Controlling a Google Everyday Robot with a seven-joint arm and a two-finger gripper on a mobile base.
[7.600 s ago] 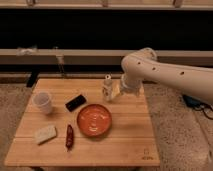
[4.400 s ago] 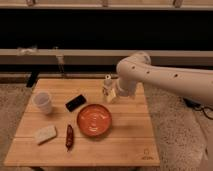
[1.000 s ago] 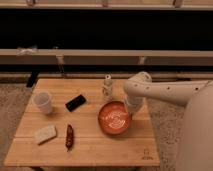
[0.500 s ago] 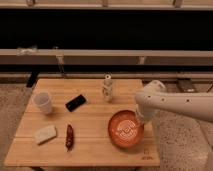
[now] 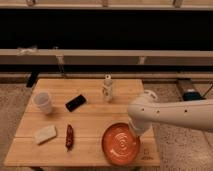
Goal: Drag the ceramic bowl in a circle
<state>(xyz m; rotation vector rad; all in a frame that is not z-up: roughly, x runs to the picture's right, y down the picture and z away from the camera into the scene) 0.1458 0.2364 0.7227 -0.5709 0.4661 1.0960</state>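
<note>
Ceramic bowl (image 5: pixel 121 144) sits at the front right of the desk (image 5: pixel 90 120), its near rim close to the desk's front edge. The claw (image 5: pixel 135 129) comes down at the bowl's far right rim, at the end of the white arm (image 5: pixel 172 112) that reaches in from the right; whether it is clamped on the rim or apart cannot be told.

This looks like the nearest part of the circle. To do it well, the claw needs even downward contact so the bowl slides flat and does not tip. The path should curve left before the bowl overhangs the front edge. A dark red pepper (image 5: pixel 69 136) and a pale block (image 5: pixel 45 134) lie to the left, so the arc should bend away short of them. Farther back, a black phone (image 5: pixel 75 102), a white cup (image 5: pixel 42 101) and a small bottle (image 5: pixel 107 90) bound the circle's far side.
</note>
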